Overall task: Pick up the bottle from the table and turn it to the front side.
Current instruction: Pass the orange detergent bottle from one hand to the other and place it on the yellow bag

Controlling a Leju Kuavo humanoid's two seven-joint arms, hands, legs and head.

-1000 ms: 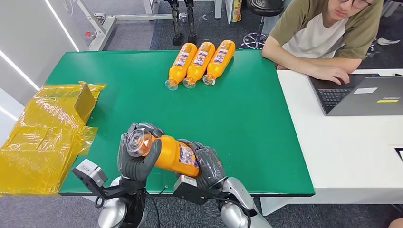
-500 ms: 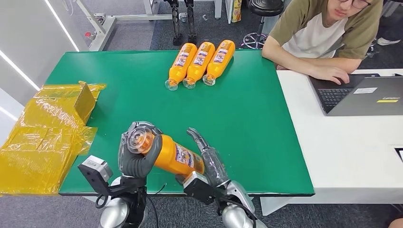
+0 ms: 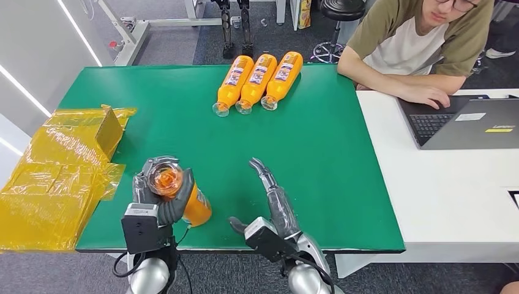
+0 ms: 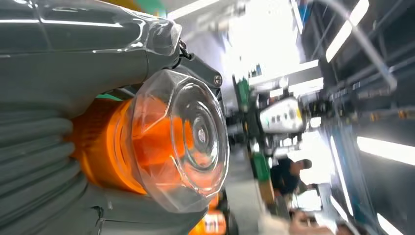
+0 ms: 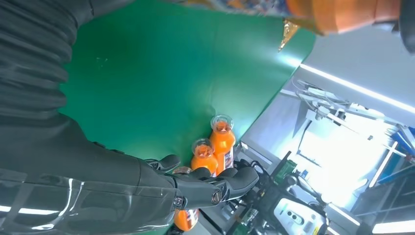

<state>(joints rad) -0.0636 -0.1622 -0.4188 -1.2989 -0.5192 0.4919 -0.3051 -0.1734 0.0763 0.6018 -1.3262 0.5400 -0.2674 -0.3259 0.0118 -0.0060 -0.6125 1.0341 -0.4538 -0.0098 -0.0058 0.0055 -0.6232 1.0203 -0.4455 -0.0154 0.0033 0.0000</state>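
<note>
The right hand (image 3: 276, 205) has let go and now lies spread, fingers straight, over the green desk (image 3: 318, 153). The left hand (image 3: 160, 196) alone grips the orange plastic bottle with clear cap (image 3: 177, 193) near the desk's front edge, swung more upright, cap toward the camera; the turn looks underway.

We see a green mat (image 3: 306, 153) covering most of the table, and at its far edge three orange bottles (image 3: 257, 81) lie side by side, touching, their clear caps pointing toward the near side. On the left, crumpled yellow plastic wrapping (image 3: 55, 177) spreads over the mat's edge, with a small box (image 3: 110, 130) wrapped in the same film standing up at its far end. To the right, a white table (image 3: 440, 196) adjoins the mat; a grey laptop (image 3: 471, 122) sits open on it. A person in an olive and white shirt (image 3: 416, 43) sits at the far right, one hand (image 3: 431, 95) resting beside the keyboard. Beyond the table we make out a grey floor and an office chair base (image 3: 330, 52).
</note>
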